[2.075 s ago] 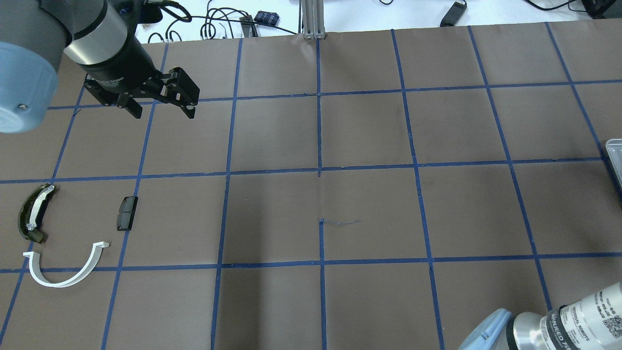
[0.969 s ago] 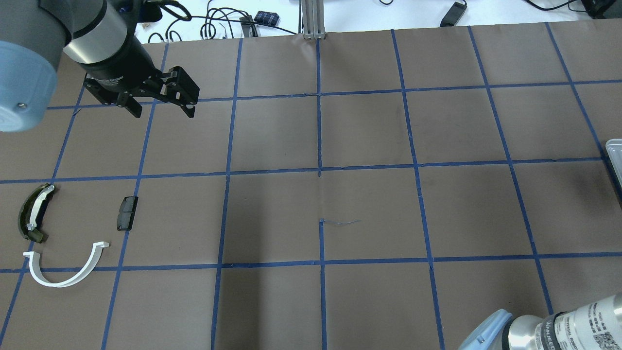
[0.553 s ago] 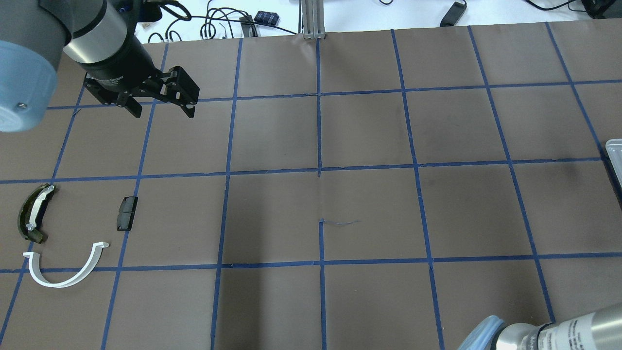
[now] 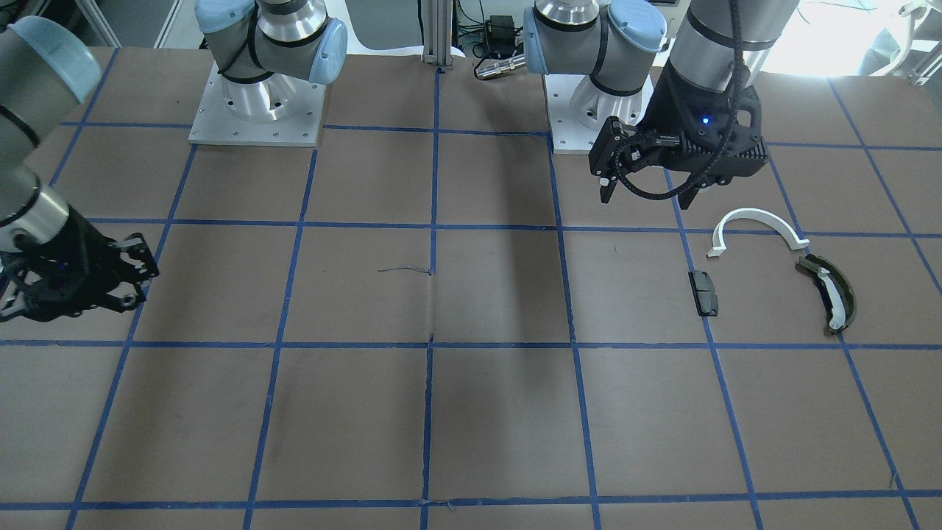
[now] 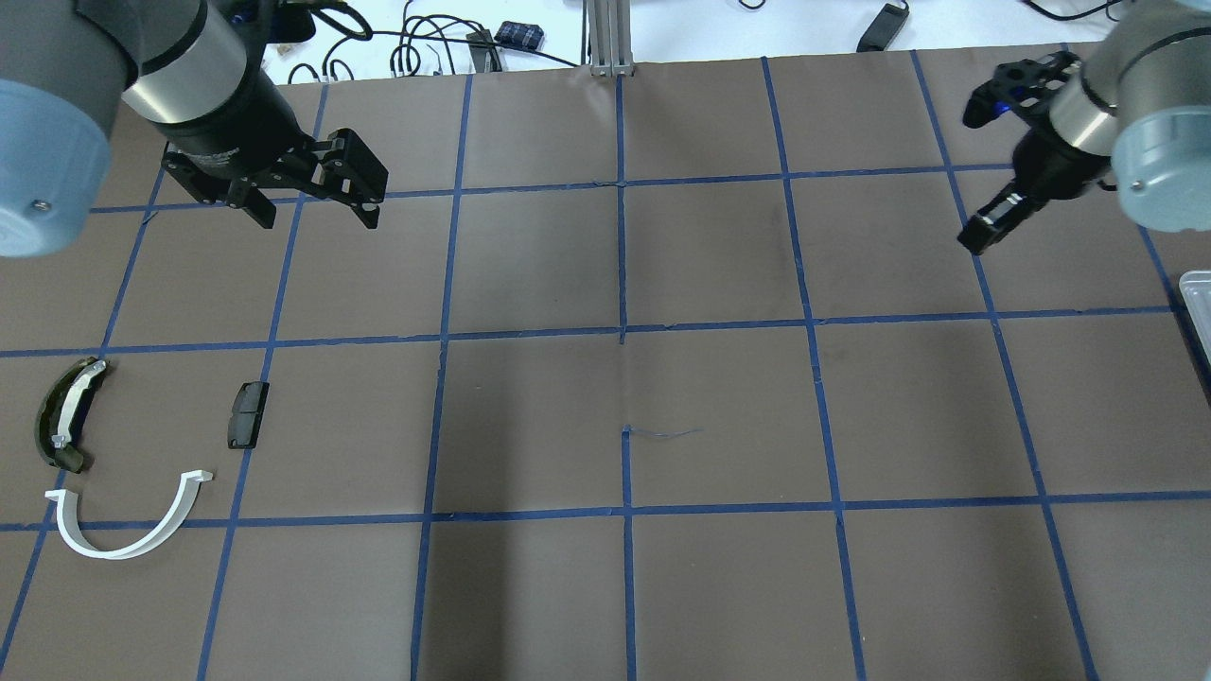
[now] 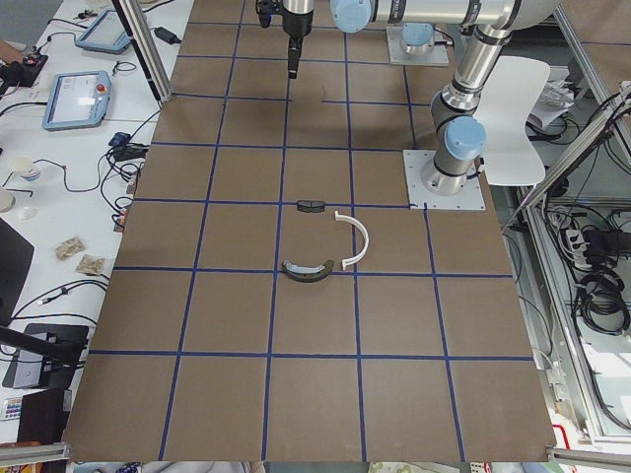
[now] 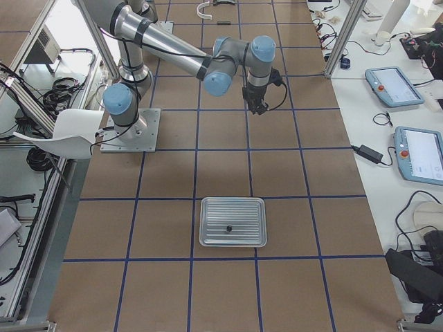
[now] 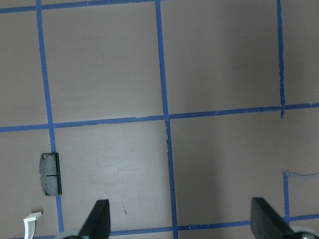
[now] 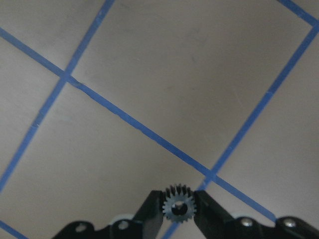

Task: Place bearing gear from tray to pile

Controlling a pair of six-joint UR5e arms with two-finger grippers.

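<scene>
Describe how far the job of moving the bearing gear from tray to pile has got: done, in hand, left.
Done: the bearing gear is off the tray, clamped in the right gripper. In hand: that gripper holds it above the table, far from the pile. Left: carry it across to the white arc, olive curved piece and black block, then release. The left gripper hangs open.

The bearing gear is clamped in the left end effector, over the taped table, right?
No. The bearing gear is clamped in the right end effector, over the taped table; the right wrist view shows it. The left end effector is open and empty.
</scene>
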